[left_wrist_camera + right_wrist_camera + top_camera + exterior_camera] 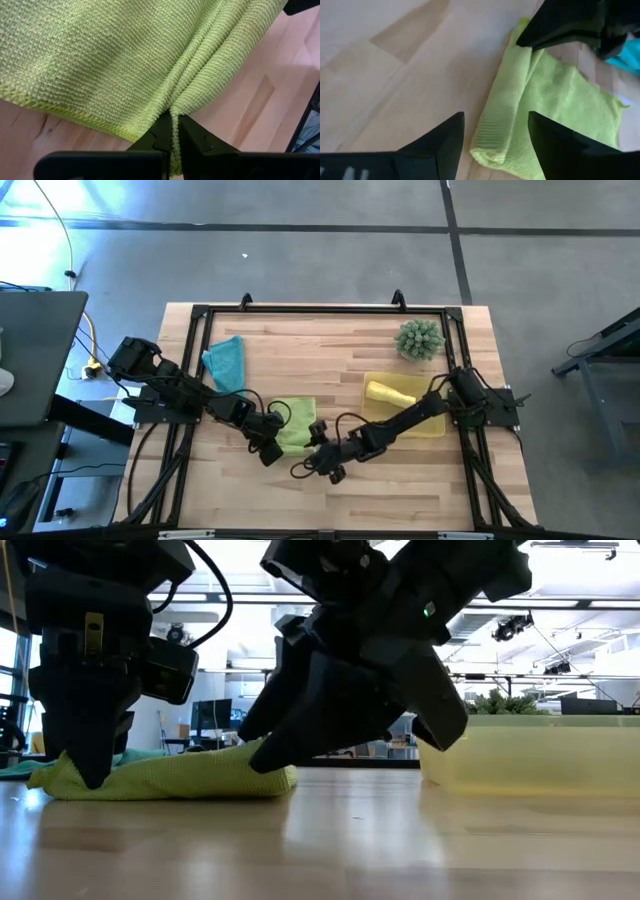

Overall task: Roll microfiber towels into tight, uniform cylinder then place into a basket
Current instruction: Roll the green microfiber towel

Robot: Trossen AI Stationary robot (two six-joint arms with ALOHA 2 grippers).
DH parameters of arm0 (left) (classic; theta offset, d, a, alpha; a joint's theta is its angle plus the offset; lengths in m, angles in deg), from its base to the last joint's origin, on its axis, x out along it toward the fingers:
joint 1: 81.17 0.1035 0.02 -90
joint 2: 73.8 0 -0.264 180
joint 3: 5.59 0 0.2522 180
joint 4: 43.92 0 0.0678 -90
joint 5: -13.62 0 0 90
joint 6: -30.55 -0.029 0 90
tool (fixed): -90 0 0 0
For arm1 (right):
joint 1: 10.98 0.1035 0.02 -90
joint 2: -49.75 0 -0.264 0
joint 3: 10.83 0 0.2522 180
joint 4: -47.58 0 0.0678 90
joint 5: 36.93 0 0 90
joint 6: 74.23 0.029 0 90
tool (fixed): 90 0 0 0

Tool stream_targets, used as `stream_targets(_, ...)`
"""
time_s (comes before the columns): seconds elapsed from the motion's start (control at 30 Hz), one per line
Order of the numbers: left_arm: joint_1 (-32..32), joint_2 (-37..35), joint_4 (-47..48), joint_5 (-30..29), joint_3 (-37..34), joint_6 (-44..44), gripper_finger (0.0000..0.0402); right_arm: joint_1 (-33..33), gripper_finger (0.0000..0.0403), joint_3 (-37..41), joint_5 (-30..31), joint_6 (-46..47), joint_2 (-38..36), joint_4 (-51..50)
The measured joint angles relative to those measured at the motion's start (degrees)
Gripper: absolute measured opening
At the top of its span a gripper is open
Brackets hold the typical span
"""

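Observation:
A lime green towel (293, 425) lies on the wooden table near its middle. Part of it is rolled into a thick fold (502, 125); the rest lies flat (570, 107). My left gripper (173, 120) is shut on the towel at its near left corner. My right gripper (495, 117) stands open at the towel's right side, a finger on either side of the roll's end, with no touch showing. A teal towel (225, 360) lies crumpled at the far left. A rolled yellow towel (390, 392) lies in the yellow basket (435, 428). My left gripper pinches a puckered fold at the green towel's hemmed edge (173, 111) between its two fingers. The fingers come slanting down from the table's left. The towel lies on the table, and creases run away from the pinch.
A spiky green plant (420, 340) stands at the far right, behind the basket. A black frame (300, 310) runs around the tabletop. Bare wood lies between the green towel and the basket and along the far middle.

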Motion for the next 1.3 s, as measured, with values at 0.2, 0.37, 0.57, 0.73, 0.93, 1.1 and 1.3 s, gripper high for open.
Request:
stream_targets(0.2, 0.00, 0.00, 0.00, 0.00, 0.00, 0.00, 0.0008, 2.87, 0.0189, -1.51, -1.36, 1.06, -0.27, 0.49)
stream_targets(0.37, 0.00, 0.00, -0.02, -0.02, 0.00, 0.00, 0.0008, 1.78, 0.0172, -1.49, -2.16, 4.34, 1.18, -0.87)
stream_targets(0.57, 0.01, 0.00, -0.04, -0.07, 0.00, 0.00, 0.0008, -0.63, 0.0163, -1.49, -2.19, 4.34, 3.16, -0.95)
stream_targets(0.73, 0.02, 0.00, -0.06, -0.17, 0.00, -0.01, 0.0008, -1.77, 0.0163, -1.53, -2.45, 4.05, 3.62, -0.85)
stream_targets(0.93, 0.02, 0.00, -0.07, -0.19, 0.00, -0.02, 0.0008, -1.03, 0.0163, -1.53, -1.93, 4.01, 2.90, -1.54)
stream_targets(1.1, 0.02, 0.00, -0.31, -0.17, -0.02, -0.02, 0.0008, -0.43, 0.0163, -1.53, 0.60, 3.90, 2.65, -2.16)
stream_targets(1.3, 0.02, 0.00, -0.44, -0.17, -0.07, -0.02, 0.0008, -1.15, 0.0163, -1.53, 4.49, 3.90, 2.63, -2.59)
